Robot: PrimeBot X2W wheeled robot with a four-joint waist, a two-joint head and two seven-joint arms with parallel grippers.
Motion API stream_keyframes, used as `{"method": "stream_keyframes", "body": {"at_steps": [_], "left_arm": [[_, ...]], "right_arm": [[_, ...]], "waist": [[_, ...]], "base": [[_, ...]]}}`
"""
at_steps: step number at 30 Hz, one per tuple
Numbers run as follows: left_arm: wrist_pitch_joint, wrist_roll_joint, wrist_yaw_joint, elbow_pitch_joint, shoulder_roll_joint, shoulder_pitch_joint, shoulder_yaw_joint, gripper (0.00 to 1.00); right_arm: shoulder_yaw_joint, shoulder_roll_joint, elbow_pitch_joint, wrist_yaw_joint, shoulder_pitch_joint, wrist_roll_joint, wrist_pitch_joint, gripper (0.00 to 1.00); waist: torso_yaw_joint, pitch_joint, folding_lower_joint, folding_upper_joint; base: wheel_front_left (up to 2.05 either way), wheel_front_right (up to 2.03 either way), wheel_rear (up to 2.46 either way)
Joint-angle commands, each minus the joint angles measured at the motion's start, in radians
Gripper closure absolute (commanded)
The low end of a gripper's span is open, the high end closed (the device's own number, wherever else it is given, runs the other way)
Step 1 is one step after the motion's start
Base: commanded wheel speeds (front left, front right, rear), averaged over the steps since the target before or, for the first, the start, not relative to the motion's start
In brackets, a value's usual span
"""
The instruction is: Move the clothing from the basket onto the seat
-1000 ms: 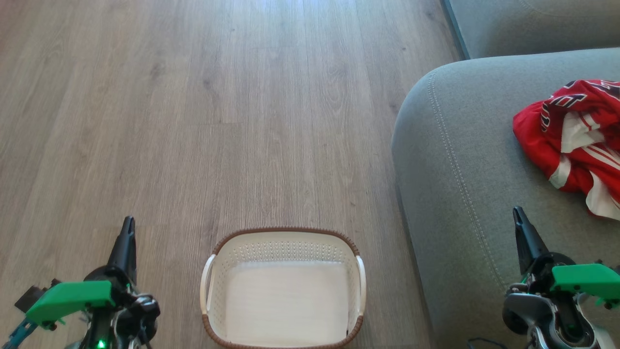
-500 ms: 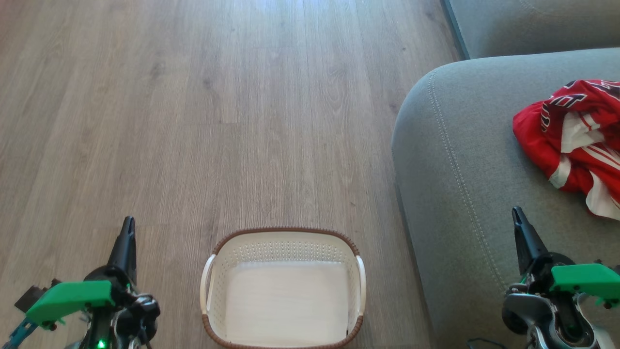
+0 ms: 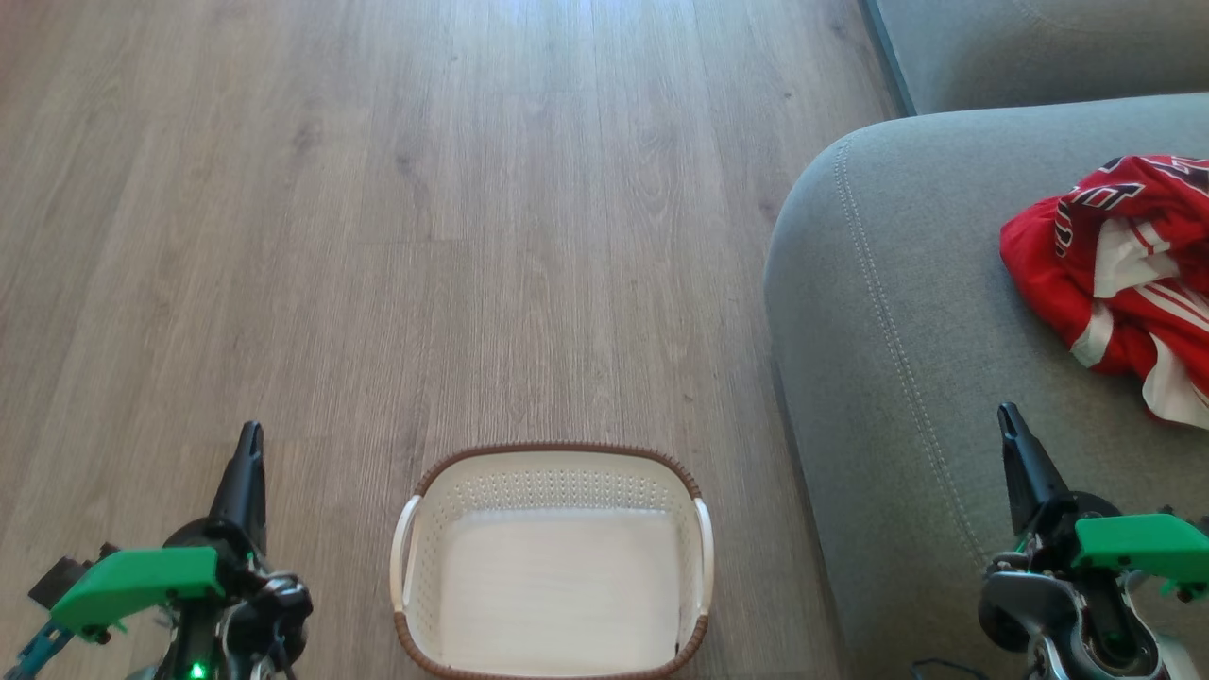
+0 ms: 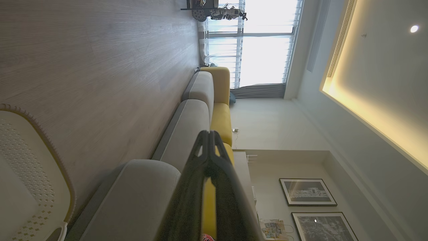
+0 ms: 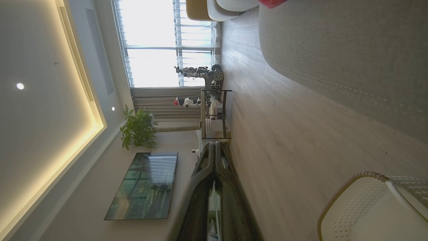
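"Where is the clothing?"

"The red clothing lies bunched on the grey seat, right of the basket. The basket stands on the wooden floor, its white bottom showing."

"And the grippers?"

"The left gripper, left of the basket, is closed and empty. The right gripper, right of the basket over the seat, is closed too."

Open floor around basket; clothing blocks right of seat.
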Motion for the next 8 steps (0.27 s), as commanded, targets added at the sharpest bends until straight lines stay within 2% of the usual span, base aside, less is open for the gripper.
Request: {"method": "stream_keyframes", "body": {"at_steps": [1,8], "left_arm": [[0.009,0.004,-0.007,-0.027,0.004,-0.051,0.037,1.0],[0.009,0.005,-0.007,-0.027,0.004,-0.051,0.037,1.0]], "right_arm": [[0.016,0.001,-0.032,0.008,-0.053,-0.007,0.004,1.0],[0.016,0.001,-0.032,0.008,-0.053,-0.008,0.005,1.0]], "waist": [[0.0,0.0,0.0,0.0],[0.0,0.0,0.0,0.0]], "base": [[0.0,0.0,0.0],[0.0,0.0,0.0]]}}
